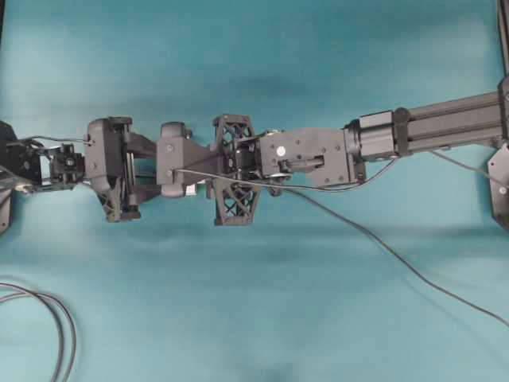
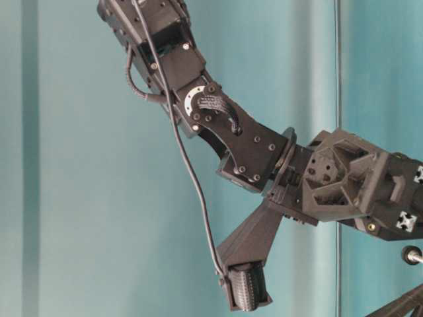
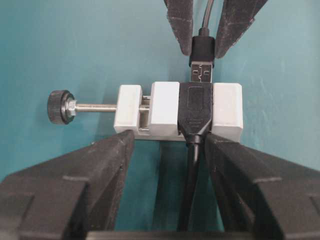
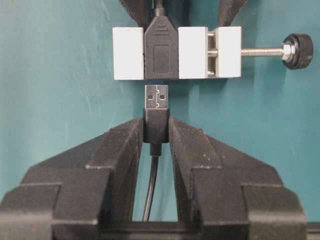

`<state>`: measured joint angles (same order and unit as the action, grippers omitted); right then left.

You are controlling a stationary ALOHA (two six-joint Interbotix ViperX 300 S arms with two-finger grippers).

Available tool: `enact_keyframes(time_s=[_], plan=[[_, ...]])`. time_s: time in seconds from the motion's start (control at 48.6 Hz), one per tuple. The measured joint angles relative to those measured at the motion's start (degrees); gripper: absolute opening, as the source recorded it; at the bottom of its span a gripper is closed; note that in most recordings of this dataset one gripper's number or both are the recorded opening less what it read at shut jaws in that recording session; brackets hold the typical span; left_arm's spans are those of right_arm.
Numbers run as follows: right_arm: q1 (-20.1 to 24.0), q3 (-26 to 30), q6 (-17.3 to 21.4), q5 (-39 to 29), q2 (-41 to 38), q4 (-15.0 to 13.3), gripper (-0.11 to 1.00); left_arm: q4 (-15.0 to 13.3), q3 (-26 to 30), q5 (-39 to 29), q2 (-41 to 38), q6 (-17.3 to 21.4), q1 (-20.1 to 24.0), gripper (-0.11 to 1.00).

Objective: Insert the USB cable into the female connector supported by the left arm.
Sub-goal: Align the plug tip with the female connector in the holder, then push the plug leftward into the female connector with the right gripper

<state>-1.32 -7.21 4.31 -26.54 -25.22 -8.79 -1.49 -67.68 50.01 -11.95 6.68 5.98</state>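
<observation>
USB cable: thin black cable [image 4: 151,185] ending in a small dark rectangular plug with a metal tip [image 4: 156,102]; plug body is pinched between the right gripper's fingers, metal tip sticking out free.
Plug position: seen just short of the socket mouth in the right wrist view, roughly lined up, apart by a small gap; not yet inserted.
Handling: judged light; plug shell stiff, cable limp and trailing, so some drag or sideways pull on the plug is likely. Smooth plastic shell could slip or pivot in the pads under push. Best hold judged on the plug's flat sides, close to the metal, as it is taken now.
Right gripper [image 4: 156,130]: closed onto the plug body.
Female connector: black socket [image 3: 194,107] clamped in a small white rectangular block [image 3: 165,110] with a threaded pin and dark round knob [image 3: 59,106]; own black cable runs back between the fingers.
Left gripper [image 3: 167,142]: black wedge fingers set against the white block's lower edge at both sides, gripping it across its width.
Left arm [image 1: 107,163]: met nose to nose by the right arm near table centre in the overhead view.
Surroundings: teal table [image 1: 254,64]; thicker looped black cable [image 1: 56,318] at the lower left corner, well apart.
Obstruction: nothing seen between tip and socket; risk judged as slight misalignment or tilt jamming the tip on the socket rim.
</observation>
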Motion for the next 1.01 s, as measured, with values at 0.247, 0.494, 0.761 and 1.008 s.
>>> enact_keyframes(time_s=[0.247,0.494,0.761,1.008], plan=[[0.0,0.4,0.0,-0.1,0.1,0.0,0.21,0.0,0.0,0.0,-0.1,0.0,0.0,0.64],[0.0,0.4,0.1,0.0,0.0,-1.9,0.21,0.0,0.1,-0.2,-0.1,0.0,0.0,0.64],[0.2,0.4,0.2,0.0,0.0,-3.4,0.21,0.0,0.1,-0.2,0.0,0.0,0.0,0.64],[0.4,0.4,0.2,0.1,0.0,-3.4,0.21,0.0,0.1,-0.2,0.0,0.0,0.0,0.64]])
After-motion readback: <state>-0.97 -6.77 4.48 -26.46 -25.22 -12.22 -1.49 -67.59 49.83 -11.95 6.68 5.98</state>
